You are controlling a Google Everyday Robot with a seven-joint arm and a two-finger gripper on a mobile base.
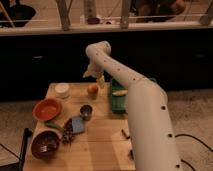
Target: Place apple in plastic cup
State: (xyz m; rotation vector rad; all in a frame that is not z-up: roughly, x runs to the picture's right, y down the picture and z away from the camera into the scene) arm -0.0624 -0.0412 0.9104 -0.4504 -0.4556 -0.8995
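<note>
We judge the task barely begun: the small round orange-red apple (92, 90) sits on the wooden table (100, 145), not in any cup, and nothing shows it lifted. The pick and the drop into the cup are both left to do.

Our white two-finger gripper (98, 78) hangs at the end of the long white arm (135, 100), over the far edge of the table. The apple lies just below it and slightly to its left as the camera sees it, very near, but we cannot tell whether a finger touches the fruit. The fingers stand wide apart, though they merge with the wrist housing, and nothing appears to be held.

The translucent pale yellow-green plastic cup (101, 82) seems to stand directly under or just behind the gripper, beside the apple, though the gripper hides most of it and we are not sure of its outline.

Left of the gripper and lower stands a short white round tub (62, 90). Nearer the camera, below the gripper, are a small shiny metal cup (86, 111) and an orange bowl (47, 109). To the gripper's right lies a green tray (116, 102).
</note>
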